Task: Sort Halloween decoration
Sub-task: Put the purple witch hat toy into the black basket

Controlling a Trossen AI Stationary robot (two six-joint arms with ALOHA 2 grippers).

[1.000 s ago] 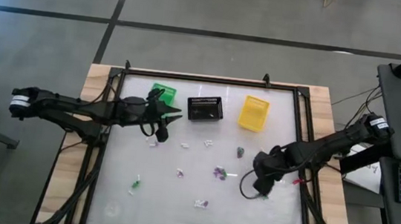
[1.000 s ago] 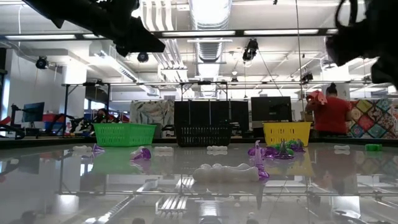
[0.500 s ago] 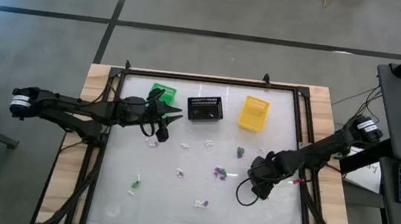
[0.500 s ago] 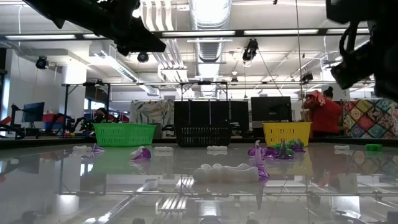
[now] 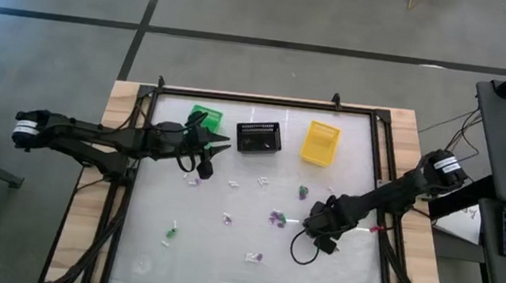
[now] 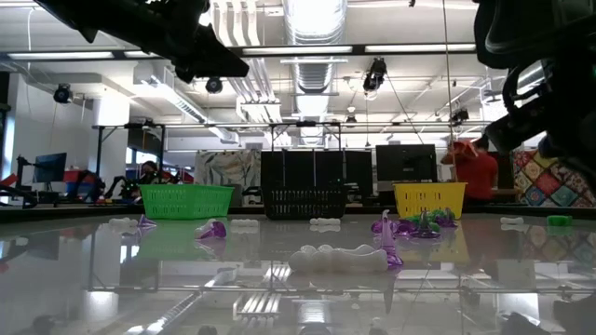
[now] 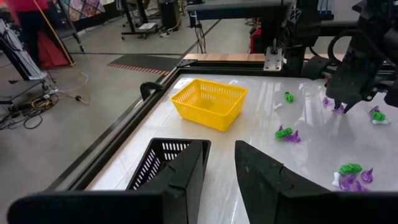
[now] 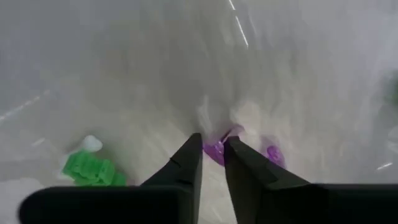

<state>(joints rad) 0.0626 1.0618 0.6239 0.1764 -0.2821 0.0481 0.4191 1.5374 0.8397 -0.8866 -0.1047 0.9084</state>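
Right gripper (image 8: 213, 163) narrow, pinching purple trinket (image 8: 217, 148) at tabletop (image 5: 212, 260) 4 o'clock (for sorting); left gripper (image 7: 219, 163) slightly parted, empty, waiting by black basket (image 7: 160, 163).

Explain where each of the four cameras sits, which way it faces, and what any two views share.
High view: overhead, straight down; both arms, left gripper, right gripper.
Low view: tabletop height, facing the green basket, black basket, yellow basket; arms overhead.
Left wrist view: past its own fingers toward the yellow basket and right arm.
Right wrist view: down at a purple trinket between its fingers.
Shared: yellow basket in high, low, left wrist views.
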